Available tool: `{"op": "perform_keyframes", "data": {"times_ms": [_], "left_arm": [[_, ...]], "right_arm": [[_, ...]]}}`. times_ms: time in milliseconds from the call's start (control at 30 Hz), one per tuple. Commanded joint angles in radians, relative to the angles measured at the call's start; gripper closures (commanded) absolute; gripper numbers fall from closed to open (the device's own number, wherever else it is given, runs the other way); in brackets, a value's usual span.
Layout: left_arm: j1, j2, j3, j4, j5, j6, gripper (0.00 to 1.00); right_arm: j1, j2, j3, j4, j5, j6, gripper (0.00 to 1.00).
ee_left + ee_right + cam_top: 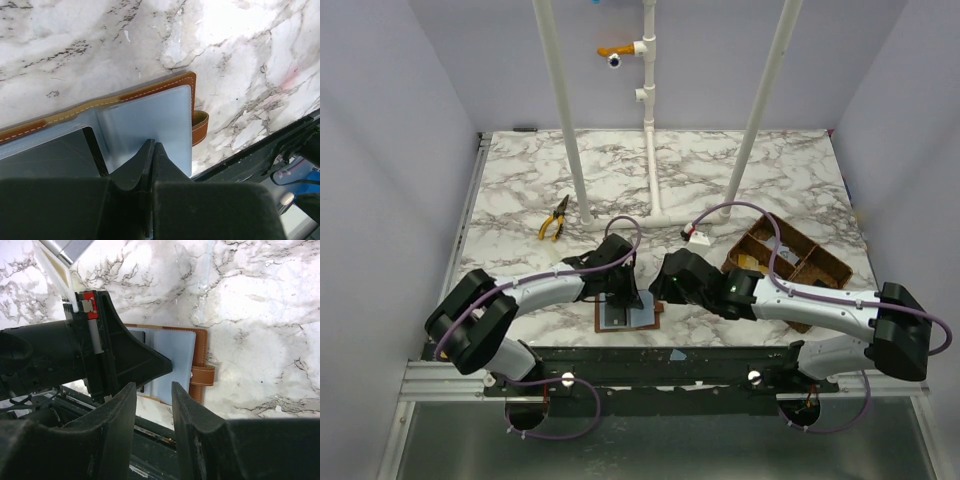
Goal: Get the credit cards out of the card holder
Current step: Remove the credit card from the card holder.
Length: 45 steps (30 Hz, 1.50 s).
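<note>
Yellow-handled pliers lie on the marble table at the far left, close beside the foot of the white pipe frame. In front of them, the left arm reaches in toward the near edge. The left gripper has its two fingers pressed flat together with nothing between them, and their tips are down on the right half of the card holder. The card holder lies open and flat near the table's front edge, between the two arms, with its blue-grey clear pockets facing up and its snap tab sticking out to the side. A dark card shows through the pocket of the other half. No card lies loose on the table. To the right, the right gripper hangs above the holder's far right corner, its fingers parted with a clear gap and holding nothing. Farther right stands a brown box with dividers, partly covered by the right arm.
</note>
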Motion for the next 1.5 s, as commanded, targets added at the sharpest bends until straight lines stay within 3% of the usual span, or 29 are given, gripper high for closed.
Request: {"op": "perform_keyframes", "data": {"times_ms": [0, 167, 600, 933, 1467], "left_arm": [[-0.002, -0.042, 0.044, -0.018, -0.013, 0.011, 1.00], [0.027, -0.174, 0.034, -0.131, -0.100, 0.043, 0.99], [0.184, -0.418, -0.121, -0.238, -0.134, 0.109, 0.98], [0.193, -0.363, -0.161, -0.201, -0.137, 0.123, 0.98], [0.191, -0.295, -0.206, -0.115, -0.095, 0.105, 1.00]], "right_arm": [[-0.003, 0.025, -0.016, 0.004, -0.015, 0.016, 0.62], [-0.002, 0.074, 0.004, 0.057, -0.064, 0.001, 0.62], [-0.002, 0.294, 0.107, 0.183, -0.221, -0.022, 0.62], [-0.018, 0.420, 0.105, 0.284, -0.314, -0.003, 0.62], [-0.059, 0.414, -0.003, 0.400, -0.334, 0.036, 0.64]]}}
